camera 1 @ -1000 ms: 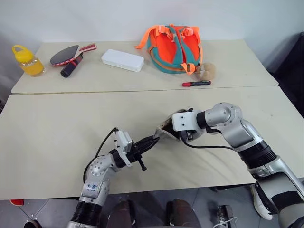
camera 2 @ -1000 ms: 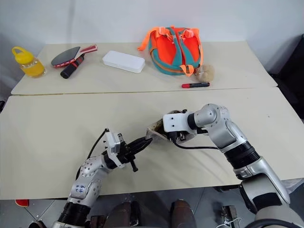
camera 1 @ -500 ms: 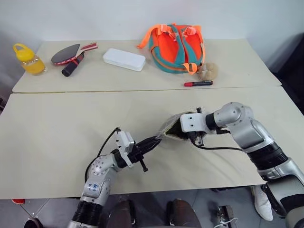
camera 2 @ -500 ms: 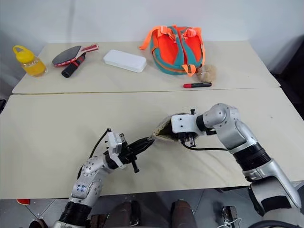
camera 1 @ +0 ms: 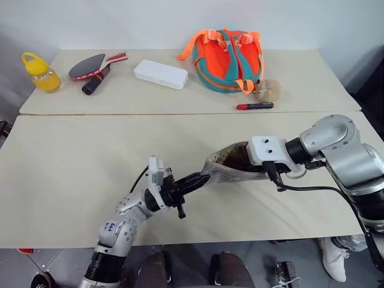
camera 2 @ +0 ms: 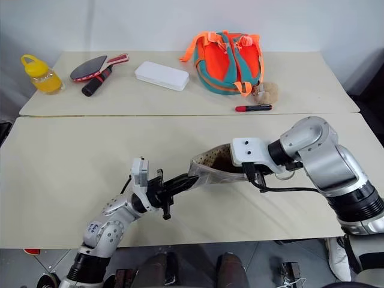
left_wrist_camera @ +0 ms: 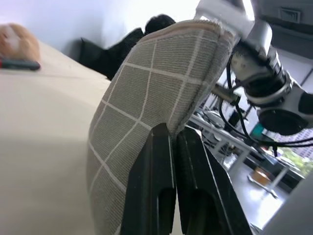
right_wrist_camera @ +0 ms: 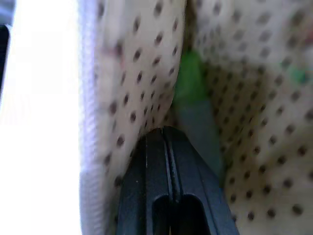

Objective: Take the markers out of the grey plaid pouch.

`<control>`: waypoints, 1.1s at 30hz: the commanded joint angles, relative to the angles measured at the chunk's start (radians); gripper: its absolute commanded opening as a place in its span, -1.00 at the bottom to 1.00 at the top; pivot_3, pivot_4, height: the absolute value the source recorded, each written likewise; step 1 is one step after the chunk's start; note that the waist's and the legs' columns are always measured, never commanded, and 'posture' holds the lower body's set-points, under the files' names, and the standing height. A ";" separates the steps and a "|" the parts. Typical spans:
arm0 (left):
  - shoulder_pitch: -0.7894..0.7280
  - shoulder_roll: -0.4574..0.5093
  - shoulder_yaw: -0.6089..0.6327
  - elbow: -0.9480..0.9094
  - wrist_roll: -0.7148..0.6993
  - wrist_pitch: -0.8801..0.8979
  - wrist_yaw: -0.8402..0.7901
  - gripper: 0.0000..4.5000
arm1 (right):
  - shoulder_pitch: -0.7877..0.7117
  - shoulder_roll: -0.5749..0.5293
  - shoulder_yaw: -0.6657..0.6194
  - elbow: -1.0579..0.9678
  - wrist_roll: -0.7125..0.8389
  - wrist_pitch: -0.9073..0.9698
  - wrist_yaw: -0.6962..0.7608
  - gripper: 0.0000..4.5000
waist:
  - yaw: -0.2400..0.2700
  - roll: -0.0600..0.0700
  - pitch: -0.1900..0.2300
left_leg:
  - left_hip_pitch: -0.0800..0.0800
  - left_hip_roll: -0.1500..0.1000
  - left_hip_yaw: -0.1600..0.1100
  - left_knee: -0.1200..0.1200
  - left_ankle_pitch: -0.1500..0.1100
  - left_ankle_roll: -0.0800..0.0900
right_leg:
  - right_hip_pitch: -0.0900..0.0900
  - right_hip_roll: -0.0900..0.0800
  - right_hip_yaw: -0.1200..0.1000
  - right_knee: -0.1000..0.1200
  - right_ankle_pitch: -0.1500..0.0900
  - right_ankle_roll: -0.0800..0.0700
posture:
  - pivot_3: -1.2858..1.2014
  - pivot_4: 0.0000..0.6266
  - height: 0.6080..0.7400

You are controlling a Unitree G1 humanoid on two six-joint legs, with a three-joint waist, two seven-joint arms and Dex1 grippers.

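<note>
My biggest worry is the grey plaid pouch (camera 1: 231, 168) itself: I hold it lifted off the near table (camera 1: 72, 180), stretched between my two arms, so if either pinch slips the soft fabric sags and the mouth folds shut. My left gripper (left_wrist_camera: 174, 134) is clamped tight on the pouch's side edge. My right gripper (right_wrist_camera: 164, 132) is closed flat on the dotted lining at the rim, and judging by the wrist view it has pinched cloth, not the green-capped marker (right_wrist_camera: 191, 90) lying just beside it inside; pulling now would drag lining, not pen. The red and black marker (camera 1: 255, 106) already lies on the far table, near the orange backpack (camera 1: 227, 57) and a small plush toy (camera 1: 269, 89). The white case (camera 1: 160, 74), paddle (camera 1: 90, 66) and yellow bottle (camera 1: 40, 71) sit well apart; nothing blocks me
</note>
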 commanded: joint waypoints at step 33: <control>0.064 -0.019 -0.044 0.062 0.196 -0.292 -0.083 -1.00 | 0.055 0.077 0.095 0.013 -0.099 -0.129 -0.155 -0.17 | 0.001 0.000 0.000 | -0.005 0.000 -0.002 0.002 0.000 0.000 | -0.002 0.000 -0.003 0.000 0.000 0.000 | 0.03 -0.52 1.00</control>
